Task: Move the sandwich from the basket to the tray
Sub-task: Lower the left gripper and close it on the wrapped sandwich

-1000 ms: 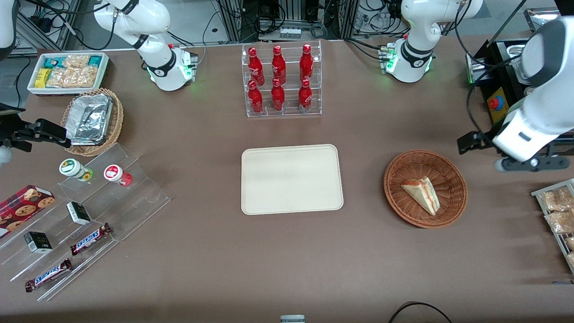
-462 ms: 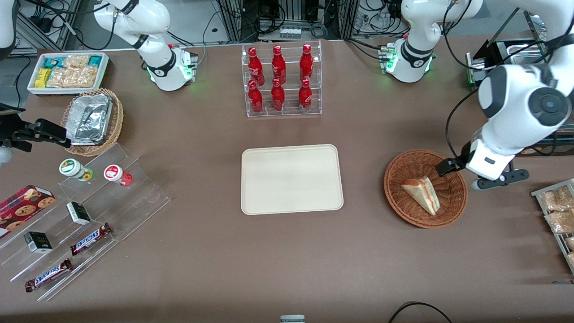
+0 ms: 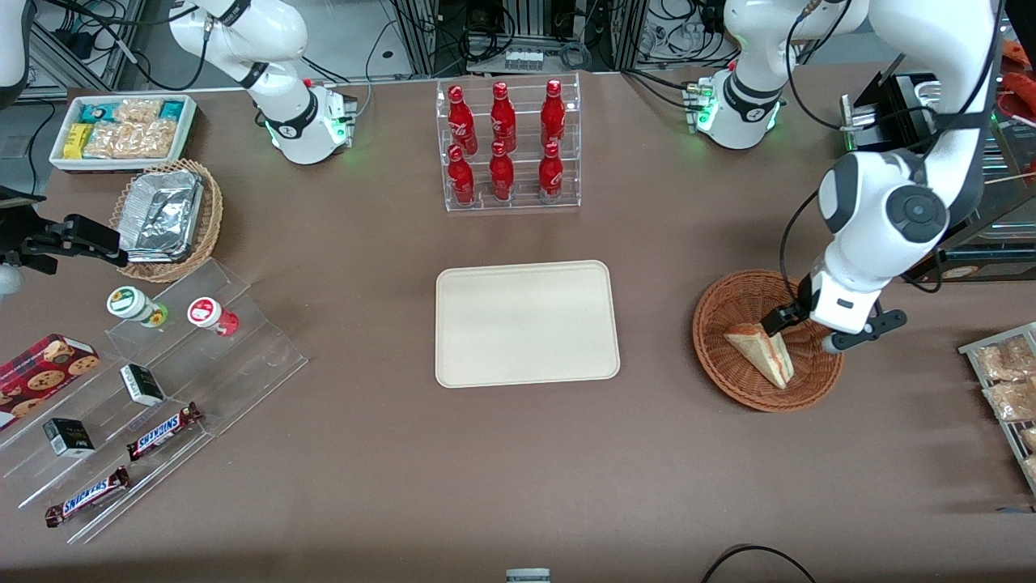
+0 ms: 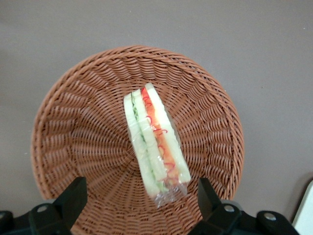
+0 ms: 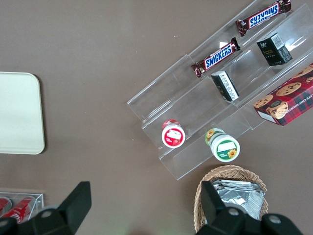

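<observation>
The sandwich (image 3: 761, 351), a wrapped pale wedge with a red-orange and green filling stripe, lies in the reddish-brown wicker basket (image 3: 720, 324) toward the working arm's end of the table. It also shows in the left wrist view (image 4: 155, 143) inside the basket (image 4: 73, 122). My left gripper (image 3: 801, 330) hangs above the basket, over the sandwich; its fingers (image 4: 74, 195) are open, spread wider than the sandwich, and hold nothing. The cream-beige tray (image 3: 526, 322) lies bare at the table's middle, beside the basket.
A clear rack of red bottles (image 3: 508, 146) stands farther from the front camera than the tray. A wire rack of packaged snacks (image 3: 1008, 389) sits at the working arm's table edge. Toward the parked arm's end are a foil-filled basket (image 3: 166, 214) and a clear snack shelf (image 3: 154, 389).
My left arm has swung in from the working arm's table edge and come down; the gripper now hangs over the basket and sandwich. The sandwich has not moved.
</observation>
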